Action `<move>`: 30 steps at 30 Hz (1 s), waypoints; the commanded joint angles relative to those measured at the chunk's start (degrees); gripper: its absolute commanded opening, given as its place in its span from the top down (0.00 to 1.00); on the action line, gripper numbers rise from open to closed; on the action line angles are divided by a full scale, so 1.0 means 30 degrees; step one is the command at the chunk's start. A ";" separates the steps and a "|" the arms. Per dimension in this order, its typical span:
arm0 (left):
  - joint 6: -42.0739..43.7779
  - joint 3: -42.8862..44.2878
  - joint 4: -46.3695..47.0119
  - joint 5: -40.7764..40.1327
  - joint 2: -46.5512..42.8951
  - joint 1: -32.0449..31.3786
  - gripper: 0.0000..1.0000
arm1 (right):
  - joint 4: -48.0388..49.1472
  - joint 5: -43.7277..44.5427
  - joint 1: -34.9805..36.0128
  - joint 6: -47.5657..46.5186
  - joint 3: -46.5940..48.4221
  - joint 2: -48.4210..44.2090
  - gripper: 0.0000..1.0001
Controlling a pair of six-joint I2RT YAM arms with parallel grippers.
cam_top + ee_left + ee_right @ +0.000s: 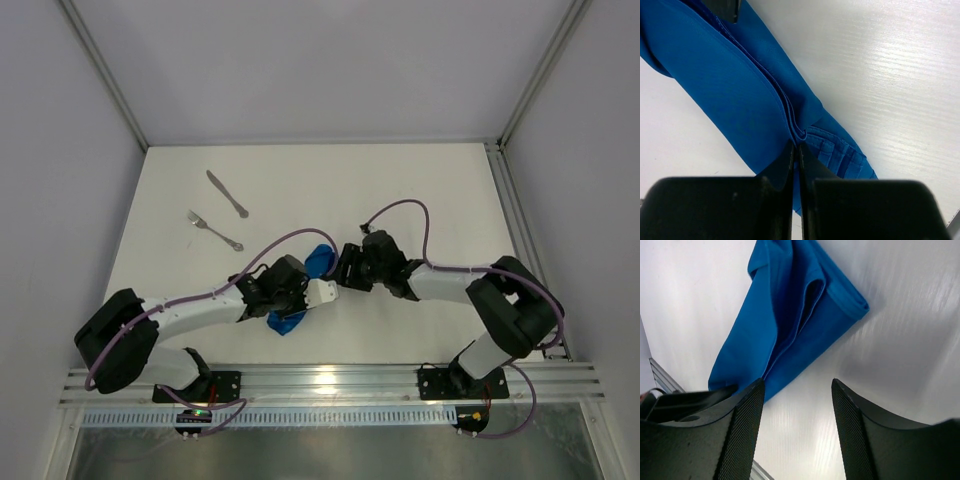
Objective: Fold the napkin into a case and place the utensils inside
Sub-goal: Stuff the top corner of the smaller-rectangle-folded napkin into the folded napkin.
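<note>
The bright blue napkin (320, 262) lies folded into a narrow oblong between the two arms, near the table's front. In the left wrist view the napkin (740, 90) shows stacked layers. My left gripper (796, 150) is shut on the folded edge of those layers, and in the top view the left gripper (303, 297) covers the strip's middle. My right gripper (797, 385) stands open just off the napkin (790, 315), with only bare table between its fingers; from above the right gripper (337, 270) is beside the strip's far end. The knife (228, 194) and the fork (214, 231) lie at the back left.
Grey walls and metal frame posts enclose the white table (420, 200). An aluminium rail (330, 382) with both arm bases runs along the near edge. Purple cables loop over both arms.
</note>
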 commanded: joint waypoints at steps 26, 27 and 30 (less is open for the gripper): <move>-0.1818 0.2620 0.2709 0.0329 0.2310 0.2799 1.00 | 0.0080 -0.0364 -0.1800 -0.0914 0.3398 0.1315 0.59; -0.1876 0.2620 0.2563 0.0389 0.2251 0.2799 1.00 | 0.0721 -0.0071 -0.0898 -0.0474 0.2319 0.0439 0.61; -0.2140 0.2678 0.2474 0.0477 0.2133 0.2799 1.00 | 0.2215 0.0224 0.0949 0.1312 0.1083 0.0020 0.70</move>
